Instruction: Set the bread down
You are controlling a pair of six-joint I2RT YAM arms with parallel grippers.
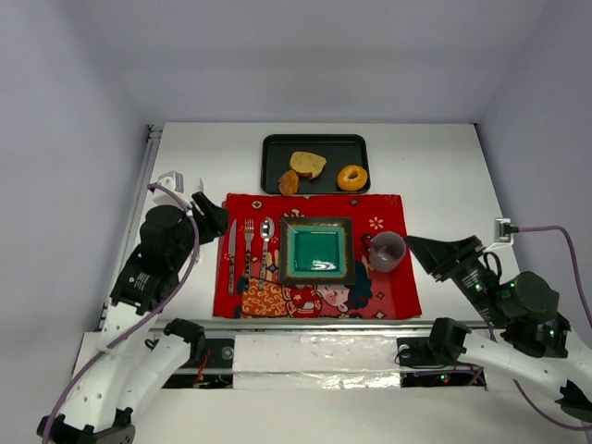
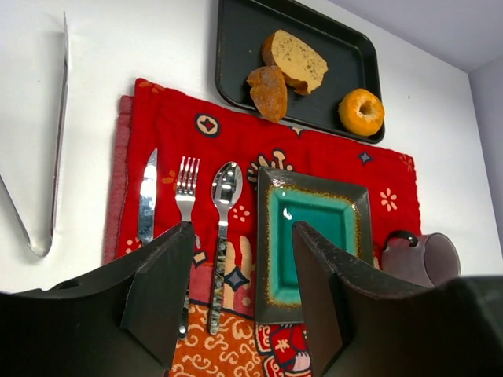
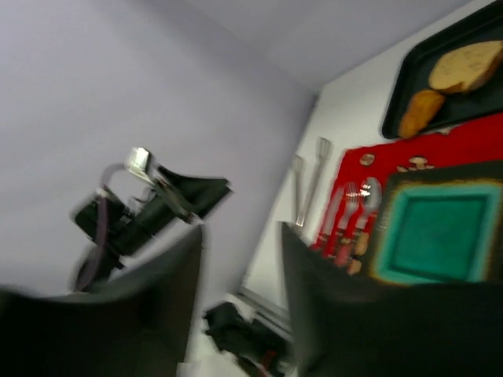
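Observation:
A tan toast slice (image 1: 308,164), a dark-brown chunk (image 1: 289,182) and a golden ring bun (image 1: 351,177) lie on a black tray (image 1: 274,148) at the back. In the left wrist view the toast (image 2: 295,60), chunk (image 2: 269,91) and bun (image 2: 361,111) show on the tray (image 2: 232,55). A teal square plate (image 1: 317,252) sits on the red placemat (image 1: 388,301). My left gripper (image 1: 211,215) is open and empty, left of the mat, also in its wrist view (image 2: 244,294). My right gripper (image 1: 421,248) is open and empty, right of the mug, blurred in its wrist view (image 3: 240,259).
A knife (image 1: 231,244), fork (image 1: 248,242) and spoon (image 1: 265,237) lie on the mat left of the plate. A purple mug (image 1: 387,251) stands right of the plate. Metal tongs (image 2: 55,141) lie on the table left of the mat. Walls close in both sides.

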